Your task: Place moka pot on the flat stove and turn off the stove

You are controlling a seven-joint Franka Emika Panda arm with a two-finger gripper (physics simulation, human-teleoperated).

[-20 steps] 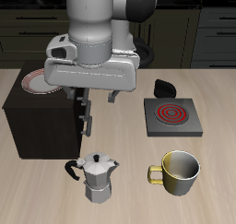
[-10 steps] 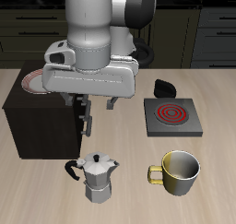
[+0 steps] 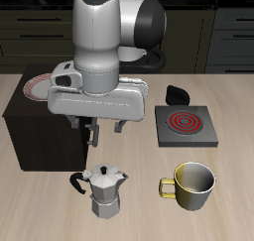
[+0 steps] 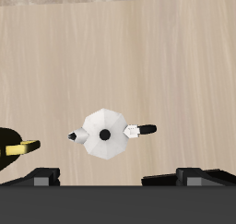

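Plainly, the step in hand is the reach for the moka pot (image 3: pixel 102 190), which stands upright on the table near its front edge, its black side handle (image 3: pixel 77 183) pointing away from the yellowish-green metal mug (image 3: pixel 190 183) that sits beside it. The gripper (image 3: pixel 103 129) hangs above the pot with clear air between them; its two fingers stand apart and hold nothing. The wrist view looks straight down on the faceted silver top, the black lid knob (image 4: pixel 105 135) near the middle of that view, the handle (image 4: pixel 141 130) out to one side and the spout to the other, so the hand seems roughly lined up over the pot, though exact centring between the fingers is hard to judge. The flat stove (image 3: pixel 185 127) lies farther back, past the mug, its red-ringed burner (image 3: pixel 183 119) bare and its black knob (image 3: pixel 178 93) at the far edge. A dark-brown wooden cabinet (image 3: pixel 41 134) stands at the other side of the arm, with a plate (image 3: pixel 41 87) on its top. Nothing of the task looks done yet. The next move, as I judge it, calls for a straight descent, the fingers kept wide enough to pass the lid, closing on the body or the handle without tipping the pot.
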